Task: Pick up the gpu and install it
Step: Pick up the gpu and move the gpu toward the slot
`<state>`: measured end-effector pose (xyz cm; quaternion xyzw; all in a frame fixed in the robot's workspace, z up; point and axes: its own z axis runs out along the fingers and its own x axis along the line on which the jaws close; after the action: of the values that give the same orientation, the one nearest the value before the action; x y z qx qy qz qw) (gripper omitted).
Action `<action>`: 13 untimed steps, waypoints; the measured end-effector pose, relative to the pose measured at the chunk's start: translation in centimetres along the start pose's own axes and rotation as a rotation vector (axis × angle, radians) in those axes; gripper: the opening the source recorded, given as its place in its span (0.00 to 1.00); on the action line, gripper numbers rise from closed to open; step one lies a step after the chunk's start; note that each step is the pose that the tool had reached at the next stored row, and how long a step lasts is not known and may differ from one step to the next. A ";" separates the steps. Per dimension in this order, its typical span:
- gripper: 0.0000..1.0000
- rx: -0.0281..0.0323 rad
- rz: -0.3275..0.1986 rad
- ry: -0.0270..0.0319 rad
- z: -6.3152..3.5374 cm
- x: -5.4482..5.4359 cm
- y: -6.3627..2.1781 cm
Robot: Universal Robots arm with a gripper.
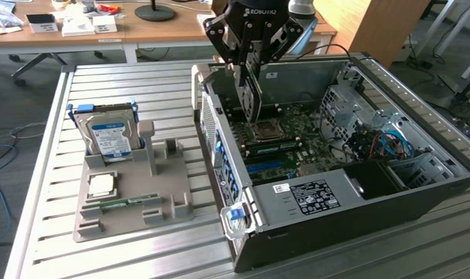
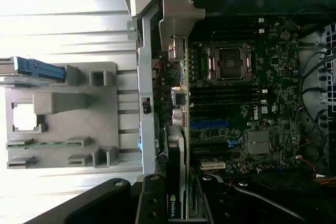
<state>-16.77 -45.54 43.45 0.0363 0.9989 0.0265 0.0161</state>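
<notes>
gripper (image 1: 249,63): you see it closed partway, clamping the gpu (image 1: 252,96) by its upper edge.
gpu: you have it upright on edge, above the motherboard (image 1: 297,136) inside the open case (image 1: 359,209).

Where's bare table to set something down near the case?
Free: slatted table beyond the hard drive, and the near strip in front of the gray fixture. Crowded: inside the computer case, where the gripper holds the gpu.

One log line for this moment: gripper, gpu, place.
gripper: shut on gpu | gpu: upright | place: inside open case, over motherboard | seated: cannot tell
</notes>
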 end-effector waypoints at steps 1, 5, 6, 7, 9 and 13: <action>0.27 0.0000 0.000 0.0000 0.00 -0.1 0.01; 0.27 0.0000 0.000 0.0000 0.02 -0.6 0.04; 0.27 0.0000 0.000 0.0000 0.03 -0.7 0.05; 0.27 0.0000 0.000 0.0000 0.03 -0.9 0.07; 0.27 0.0000 0.000 0.0000 0.04 -1.2 0.09; 0.27 0.0000 0.000 0.0000 0.07 -2.0 0.14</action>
<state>-14.81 -45.54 43.44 0.0364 0.9989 0.0265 0.0161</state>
